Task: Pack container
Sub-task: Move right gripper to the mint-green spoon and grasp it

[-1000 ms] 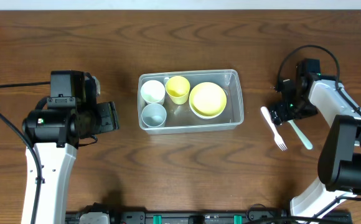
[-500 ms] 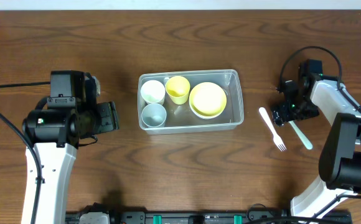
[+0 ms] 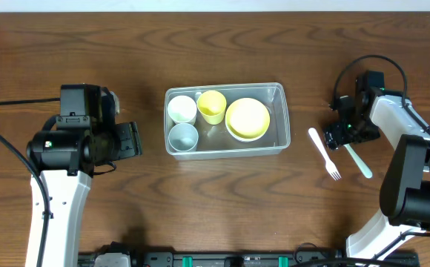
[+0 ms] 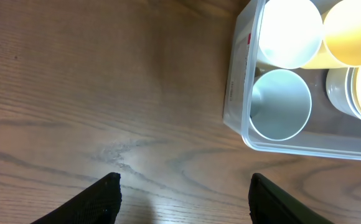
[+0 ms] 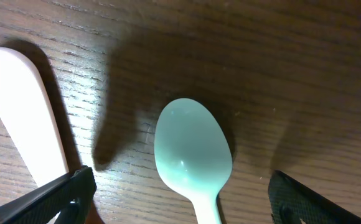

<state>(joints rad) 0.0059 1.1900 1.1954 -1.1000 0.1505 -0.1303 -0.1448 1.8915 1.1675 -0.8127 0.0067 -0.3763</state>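
The clear plastic container (image 3: 278,119) sits at the table's middle and holds a white cup (image 3: 182,109), a pale blue cup (image 3: 184,136), a yellow cup (image 3: 212,106) and a yellow bowl (image 3: 247,118). Its left end shows in the left wrist view (image 4: 236,81). My left gripper (image 4: 183,199) is open and empty over bare wood left of the container. A mint green spoon (image 5: 193,152) and a white fork (image 3: 324,152) lie at the right. My right gripper (image 5: 180,193) is open and low over the spoon, its fingers on either side of the spoon's neck. The fork's handle (image 5: 25,112) lies by the left finger.
The spoon (image 3: 358,159) and fork lie side by side on the wood right of the container. The table's far edge runs along the top of the overhead view. Arm cables loop behind the right arm (image 3: 367,63).
The right gripper shifted slightly right over the spoon between one second and half a second ago; since then nothing has moved. The left arm has stayed still.
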